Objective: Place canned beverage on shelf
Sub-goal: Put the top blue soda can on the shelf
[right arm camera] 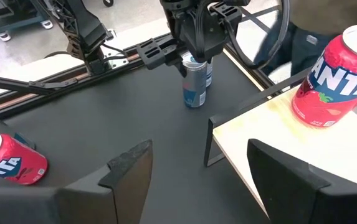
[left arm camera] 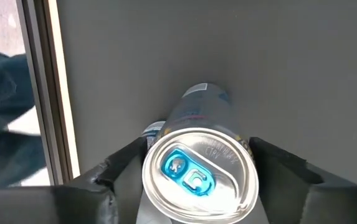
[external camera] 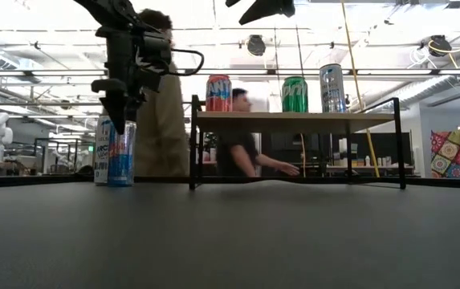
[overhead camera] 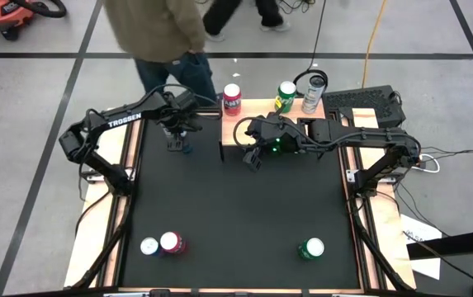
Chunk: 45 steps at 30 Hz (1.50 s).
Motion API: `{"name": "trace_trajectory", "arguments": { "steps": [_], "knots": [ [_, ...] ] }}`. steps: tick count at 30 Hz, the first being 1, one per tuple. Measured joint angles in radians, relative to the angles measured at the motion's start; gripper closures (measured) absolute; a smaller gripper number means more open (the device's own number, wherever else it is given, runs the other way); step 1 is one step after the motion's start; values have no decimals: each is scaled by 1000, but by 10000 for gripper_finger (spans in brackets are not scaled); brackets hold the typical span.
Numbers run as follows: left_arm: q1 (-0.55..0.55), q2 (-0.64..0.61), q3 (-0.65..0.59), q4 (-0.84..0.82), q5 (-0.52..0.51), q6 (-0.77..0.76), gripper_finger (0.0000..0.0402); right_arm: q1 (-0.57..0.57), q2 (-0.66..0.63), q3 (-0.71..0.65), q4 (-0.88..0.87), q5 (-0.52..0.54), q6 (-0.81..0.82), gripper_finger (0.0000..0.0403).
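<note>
Blue-tabbed can point(left arm camera: 198, 180) between released left end effector point(left arm camera: 197, 171) fingers, right end effector point(right arm camera: 200, 171) released beside shelf point(right arm camera: 303, 155)

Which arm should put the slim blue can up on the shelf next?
Left. The left gripper is already down over the blue can, a finger on each side, just beside the shelf. The right gripper is open, holds nothing and hovers off the shelf's front edge.
</note>
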Motion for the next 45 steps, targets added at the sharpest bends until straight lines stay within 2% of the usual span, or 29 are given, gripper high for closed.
{"name": "trace_trajectory", "arguments": {
  "steps": [4, 17, 31, 38, 45],
  "knots": [
    [0, -1, 0, -2, -3, -46, 188, 0, 0, 0, 0, 0, 0, 156],
    [-99, -74, -2, -76, 4, -262, 181, -19, 0, 0, 0, -7, -22, 156],
    [-221, -206, -1, -84, 25, -472, 180, -72, 44, 0, 87, -232, -23, 156],
    [-257, -257, 7, -87, 63, -548, 180, -72, 102, 0, 123, -260, -23, 155],
    [-282, -270, 124, -85, 128, -576, 180, -72, 154, 0, 197, -334, -51, 112]
  ]
}}
